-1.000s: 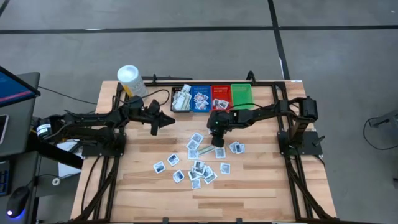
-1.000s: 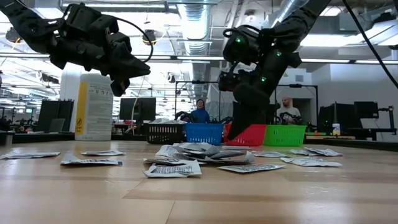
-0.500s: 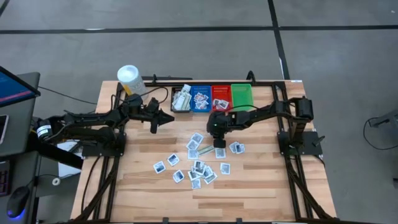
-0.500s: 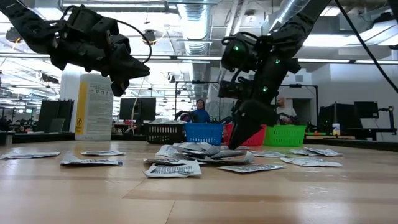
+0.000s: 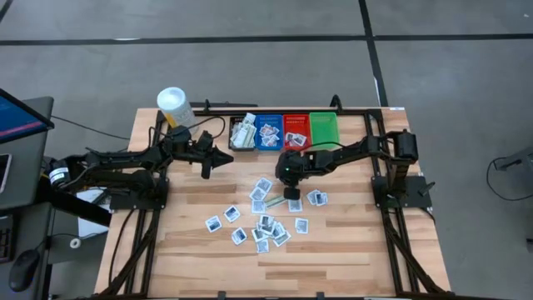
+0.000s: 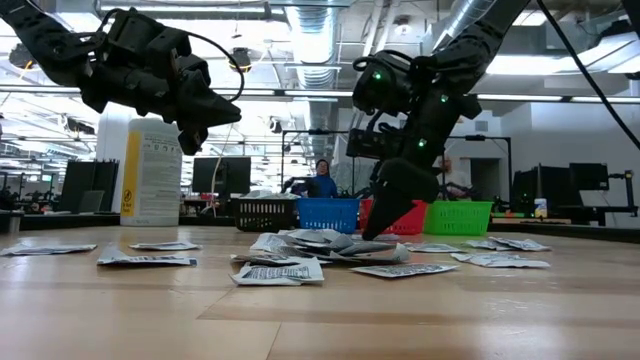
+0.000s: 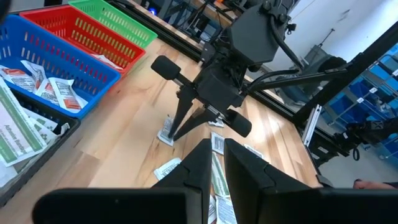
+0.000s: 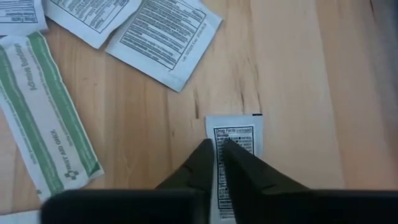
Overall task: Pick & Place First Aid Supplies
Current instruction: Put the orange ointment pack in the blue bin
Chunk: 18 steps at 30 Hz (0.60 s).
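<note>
Even bright overhead light on the pale wooden slatted table (image 5: 333, 242), soft short shadows beneath the arms, glaring ceiling strip lights (image 6: 560, 65) in the low view, blurred dark fingers (image 8: 205, 171) in the right wrist view.

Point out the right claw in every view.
High: right claw, table centre, just ahead of the red bin.
Low: centre, tips down, in front of the red bin.
Left wrist: centre; red bin upper left.
Right wrist: bottom centre, pinching a packet; no bin.
</note>
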Each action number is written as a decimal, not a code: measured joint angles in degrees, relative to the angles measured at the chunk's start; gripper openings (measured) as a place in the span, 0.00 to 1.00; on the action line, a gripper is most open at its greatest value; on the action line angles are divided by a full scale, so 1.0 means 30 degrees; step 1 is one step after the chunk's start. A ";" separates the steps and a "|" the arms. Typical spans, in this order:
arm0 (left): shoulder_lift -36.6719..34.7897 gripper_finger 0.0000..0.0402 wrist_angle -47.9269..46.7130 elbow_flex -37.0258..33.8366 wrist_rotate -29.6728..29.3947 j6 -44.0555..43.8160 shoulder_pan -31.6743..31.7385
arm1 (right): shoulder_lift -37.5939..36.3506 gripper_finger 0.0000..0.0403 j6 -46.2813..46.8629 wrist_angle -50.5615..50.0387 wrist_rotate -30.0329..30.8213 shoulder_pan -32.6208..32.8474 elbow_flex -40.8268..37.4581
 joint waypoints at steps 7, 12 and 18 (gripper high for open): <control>0.0000 0.11 0.0000 0.0000 -0.0035 -0.0007 0.0000 | 0.0007 0.01 0.0284 0.0028 -0.0486 -0.0022 0.0000; 0.0000 0.11 0.0000 0.0000 -0.0033 -0.0044 0.0000 | -0.0689 0.00 0.0323 -0.0567 -0.0574 0.0007 0.0356; 0.0000 0.11 -0.0001 0.0000 -0.0033 -0.0073 0.0000 | -0.2340 0.00 0.0164 -0.0961 -0.0512 -0.0216 0.1125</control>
